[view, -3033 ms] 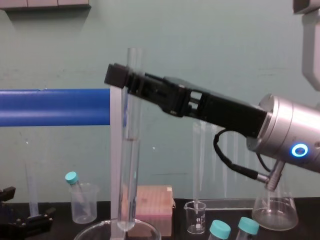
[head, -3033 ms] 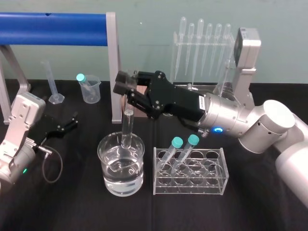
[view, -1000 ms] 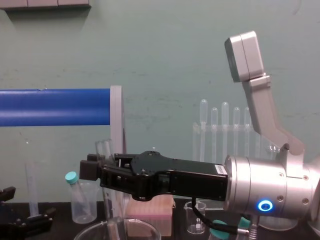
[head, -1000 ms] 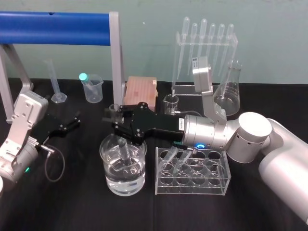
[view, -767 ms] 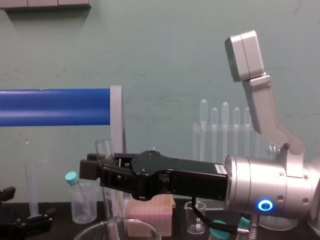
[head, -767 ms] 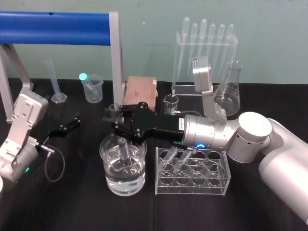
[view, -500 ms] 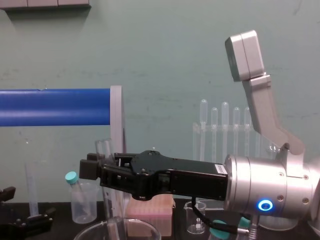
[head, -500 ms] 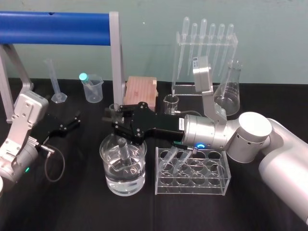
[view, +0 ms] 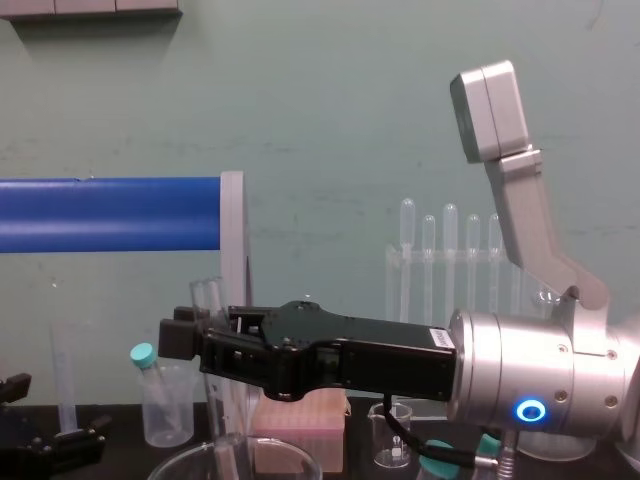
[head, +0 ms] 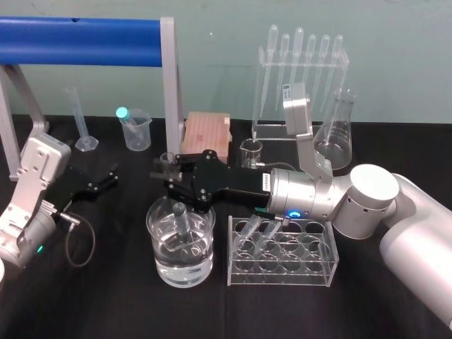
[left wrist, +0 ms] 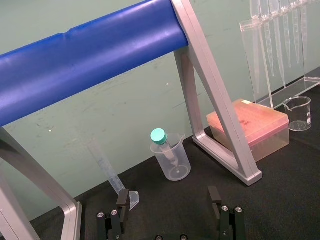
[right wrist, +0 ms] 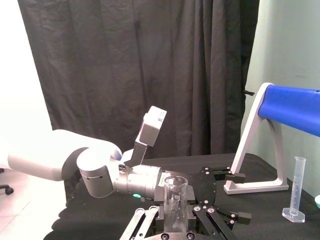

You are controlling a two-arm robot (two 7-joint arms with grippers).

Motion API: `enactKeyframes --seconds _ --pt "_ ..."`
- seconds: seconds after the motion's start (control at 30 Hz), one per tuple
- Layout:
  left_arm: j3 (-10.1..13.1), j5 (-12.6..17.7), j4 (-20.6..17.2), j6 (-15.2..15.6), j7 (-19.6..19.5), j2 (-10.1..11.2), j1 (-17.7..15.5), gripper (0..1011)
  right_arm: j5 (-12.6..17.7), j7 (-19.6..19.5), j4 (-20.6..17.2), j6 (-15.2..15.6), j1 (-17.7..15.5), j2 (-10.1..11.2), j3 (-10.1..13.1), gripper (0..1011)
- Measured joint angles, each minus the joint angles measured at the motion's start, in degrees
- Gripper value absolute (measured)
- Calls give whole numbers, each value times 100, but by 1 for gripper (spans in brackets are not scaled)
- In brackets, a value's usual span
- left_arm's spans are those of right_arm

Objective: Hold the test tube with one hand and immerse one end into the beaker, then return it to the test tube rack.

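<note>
My right gripper (head: 169, 173) is shut on the test tube (head: 181, 220), a slim clear glass tube tilted slightly. It holds the tube near its open rim, above the beaker (head: 161, 263). The tube's lower end sits in the water of this wide glass beaker. From the chest the gripper (view: 205, 335) grips the tube (view: 214, 305) over the beaker's rim (view: 180, 462). The right wrist view has the tube (right wrist: 176, 200) between the fingers (right wrist: 146, 220). The clear test tube rack (head: 282, 274) stands right of the beaker under my right arm. My left gripper (head: 99, 182) rests open at the left, its fingers (left wrist: 122, 200) spread.
Two teal-capped tubes (head: 251, 229) lean in the rack. Behind stand a pink box (head: 206, 134), a tiny glass beaker (head: 248, 152), a pipette stand (head: 300, 78), a conical flask (head: 337, 138), a plastic beaker (head: 134, 129) and a measuring cylinder (head: 79, 120). A blue bar on a frame (head: 85, 42) spans the back left.
Since three seconds ago my right gripper has come down and tilted, lowering the test tube's end into the beaker's water. Over the last second nothing has moved.
</note>
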Motion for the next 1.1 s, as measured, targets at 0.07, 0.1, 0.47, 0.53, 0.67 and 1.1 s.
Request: enactKeyframes --seconds 0.07,0.1,0.47,0.53,0.67,1.1 --pt "0 1 0 0 0 0 0 1000 0 1 0 0 0 0 0 230" --pt "0 0 0 0 0 0 0 1000 0 2 0 0 0 0 0 230" --pt "0 0 0 0 0 0 0 1000 0 2 0 0 0 0 0 230" --pt "0 0 0 0 0 0 0 1000 0 2 0 0 0 0 0 230" --pt "0 0 0 0 0 0 0 1000 0 2 0 0 0 0 0 230" --pt "0 0 0 0 0 0 0 1000 0 1 0 0 0 0 0 230"
